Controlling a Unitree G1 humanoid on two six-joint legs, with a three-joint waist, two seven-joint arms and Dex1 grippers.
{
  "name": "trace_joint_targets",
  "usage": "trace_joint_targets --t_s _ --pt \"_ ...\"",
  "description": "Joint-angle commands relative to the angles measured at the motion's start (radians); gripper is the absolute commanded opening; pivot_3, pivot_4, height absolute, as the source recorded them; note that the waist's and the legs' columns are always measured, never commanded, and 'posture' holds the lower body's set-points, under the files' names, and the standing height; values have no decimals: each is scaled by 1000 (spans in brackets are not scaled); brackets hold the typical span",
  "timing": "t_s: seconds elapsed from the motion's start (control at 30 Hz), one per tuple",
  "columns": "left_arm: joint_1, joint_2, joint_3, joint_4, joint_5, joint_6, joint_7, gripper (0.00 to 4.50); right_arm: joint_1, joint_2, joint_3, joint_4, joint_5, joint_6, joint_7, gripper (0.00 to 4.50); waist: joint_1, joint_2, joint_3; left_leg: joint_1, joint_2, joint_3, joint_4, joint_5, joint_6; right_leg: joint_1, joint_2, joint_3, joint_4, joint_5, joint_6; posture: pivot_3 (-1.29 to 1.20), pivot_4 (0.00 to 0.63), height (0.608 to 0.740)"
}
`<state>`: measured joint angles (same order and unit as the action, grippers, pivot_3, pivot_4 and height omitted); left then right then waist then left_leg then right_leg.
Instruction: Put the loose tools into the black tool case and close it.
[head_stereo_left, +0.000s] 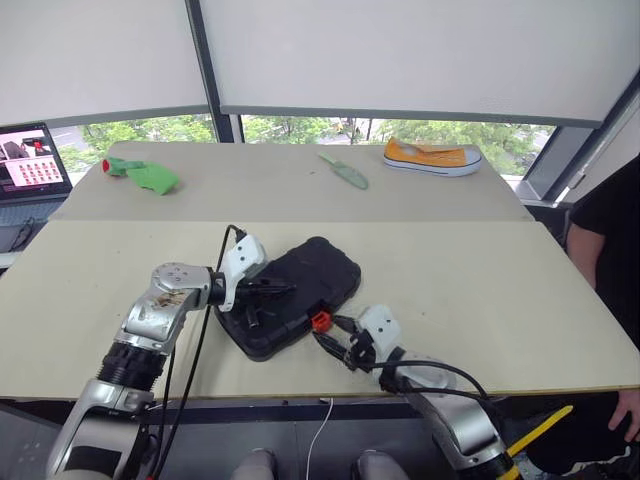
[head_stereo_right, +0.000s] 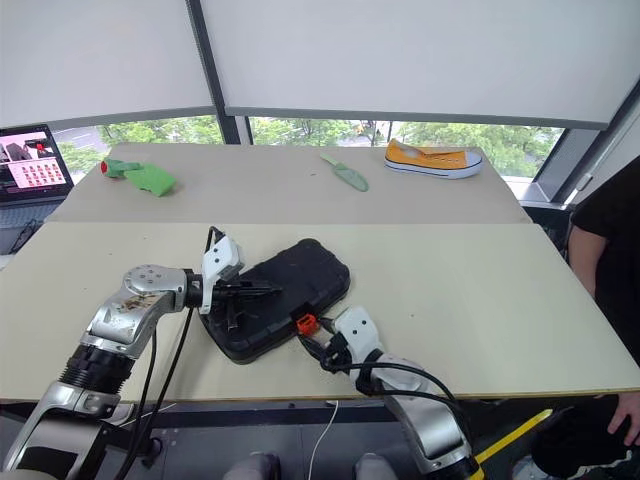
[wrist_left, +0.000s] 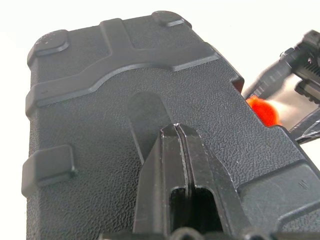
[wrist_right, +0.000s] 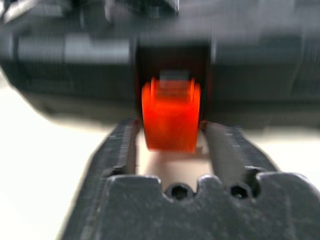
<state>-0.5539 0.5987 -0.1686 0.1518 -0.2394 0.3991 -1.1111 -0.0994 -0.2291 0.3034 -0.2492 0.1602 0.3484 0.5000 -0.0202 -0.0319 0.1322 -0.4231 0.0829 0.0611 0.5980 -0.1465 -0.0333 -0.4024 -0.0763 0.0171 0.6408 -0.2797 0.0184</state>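
I have the black tool case (head_stereo_left: 295, 293) lying closed near the front edge of the table (head_stereo_left: 480, 290), slightly left of centre and turned at an angle, with its lid down and no loose tools left out on the table around it that I can make out, so I judge the packing is done and I am on the last step: fastening the orange latch (head_stereo_left: 321, 321) on the near right edge. My left gripper (wrist_left: 176, 131) has its two fingers pressed flat together, holding nothing, and its tips rest on the textured lid near the middle of the case, which I read as holding the lid down. My right gripper (wrist_right: 172, 145) sits just at the near side of the case with its fingers apart, one on each side of the latch tab; in the right wrist view the tab stands between them, and I cannot tell whether either finger actually touches it. The tab looks to be hanging out from the case edge rather than lying flush, so I take it as not yet snapped shut. Next I need to keep the lid pinned with the left, then push or pinch the tab up and in toward the case until it seats, staying square to it so the fingers do not slide off.
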Motion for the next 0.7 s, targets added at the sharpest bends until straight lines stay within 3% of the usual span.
trace_joint_targets --t_s 0.03,0.3,0.47,0.7 --pt "74 11 -68 64 48 83 1 0 -9 -3 -28 -33 -14 -68 -10 4109 0 0 0 0 0 0 0 0 0 0 0 0 0 0 0 0 150 740" --pt "80 13 -64 56 47 87 4 0 77 -96 -68 -83 28 -38 60 4109 4 0 0 0 0 0 0 0 0 0 0 0 -1 -1 0 0 150 740" --pt "77 12 -64 63 49 82 2 0 77 -128 -36 -54 11 7 78 2857 3 0 0 0 0 0 0 0 0 0 0 0 -1 -1 0 0 150 740" --pt "65 4 -70 72 51 79 0 0 -12 -66 29 25 -26 16 61 397 3 -1 0 0 0 0 0 0 0 1 0 0 -1 -1 0 0 150 740"
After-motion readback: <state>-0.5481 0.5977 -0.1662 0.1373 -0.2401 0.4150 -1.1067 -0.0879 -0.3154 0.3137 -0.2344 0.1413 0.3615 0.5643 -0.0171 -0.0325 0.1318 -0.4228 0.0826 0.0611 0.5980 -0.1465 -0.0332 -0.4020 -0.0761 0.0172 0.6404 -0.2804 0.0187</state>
